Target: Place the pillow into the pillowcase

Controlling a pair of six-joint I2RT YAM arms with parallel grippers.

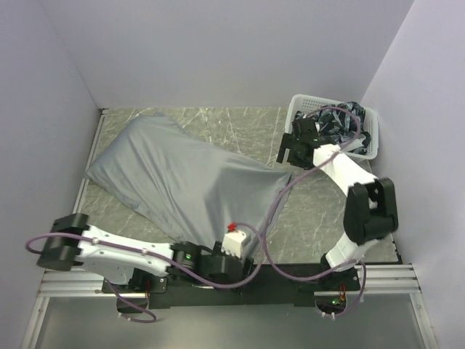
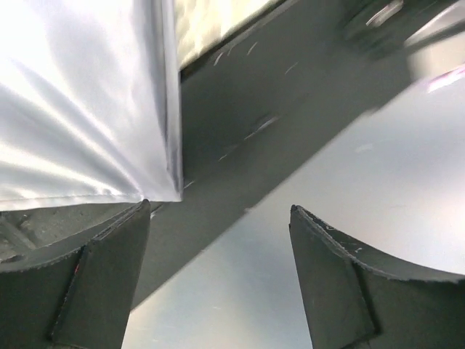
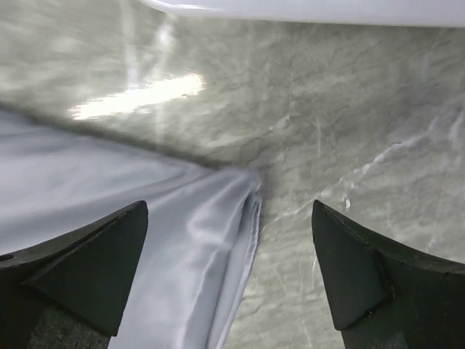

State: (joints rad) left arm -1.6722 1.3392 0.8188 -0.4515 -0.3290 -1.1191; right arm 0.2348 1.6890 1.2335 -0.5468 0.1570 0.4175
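The grey pillowcase (image 1: 182,174) lies spread across the marble table, bulging toward its far left end. The pillow is hidden; no cream fabric shows in any view. My left gripper (image 1: 243,263) sits at the table's near edge by the pillowcase's near corner. In the left wrist view the left gripper (image 2: 219,206) is open and empty, with that corner (image 2: 145,174) just beyond its left finger. My right gripper (image 1: 290,155) hovers over the pillowcase's right corner. In the right wrist view the right gripper (image 3: 229,204) is open, with the folded corner (image 3: 232,211) lying loose between its fingers.
A white basket (image 1: 367,149) holding dark items stands at the back right, just behind the right arm. Pale walls enclose the table on the left, back and right. The dark base rail (image 2: 290,109) runs along the near edge under the left gripper.
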